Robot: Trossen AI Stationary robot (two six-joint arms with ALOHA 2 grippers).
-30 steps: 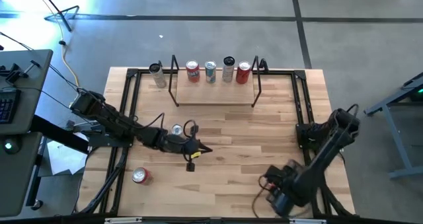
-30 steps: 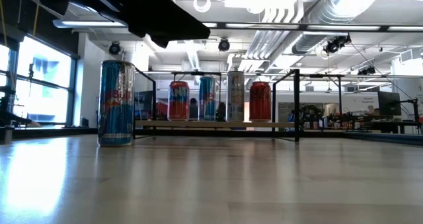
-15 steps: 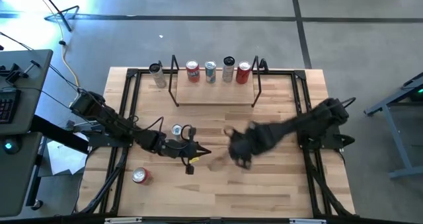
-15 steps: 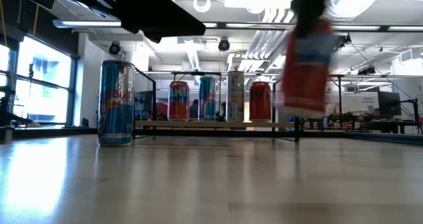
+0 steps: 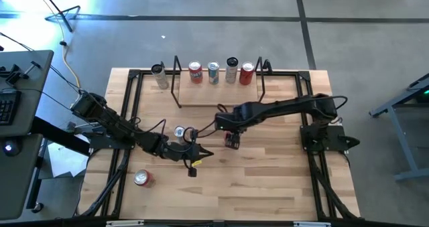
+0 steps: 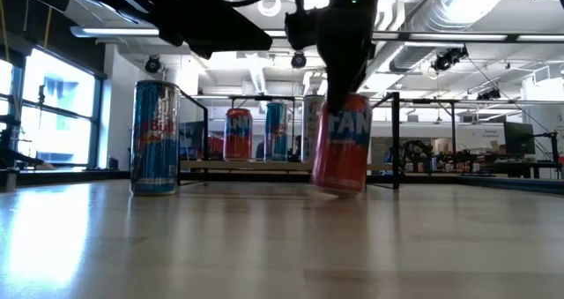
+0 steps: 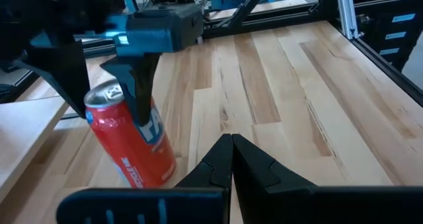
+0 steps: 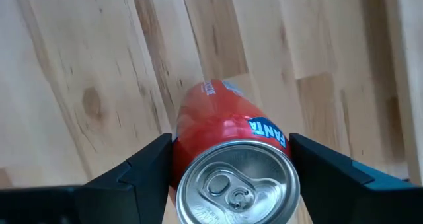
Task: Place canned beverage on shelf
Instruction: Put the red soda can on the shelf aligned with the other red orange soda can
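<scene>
Right claw (image 5: 232, 138) clenched around red can (image 6: 342, 143), held tilted just above counter (image 5: 268, 180) mid-board, in front of shelf (image 5: 218, 95). Four cans already abreast on shelf plank. Left claw (image 7: 231, 159) pinched closed, empty, hovering near blue can (image 6: 155, 137) standing upright on counter. Another red can (image 5: 141, 179) lies near front left edge. Silver can (image 5: 159, 75) stands left of shelf.

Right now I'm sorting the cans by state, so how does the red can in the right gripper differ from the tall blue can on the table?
The red can is tilted and clamped by the right gripper; the blue can stands upright, untouched. The red can looks shorter and wider, while the blue can is slimmer and taller. Both are off the shelf.
</scene>
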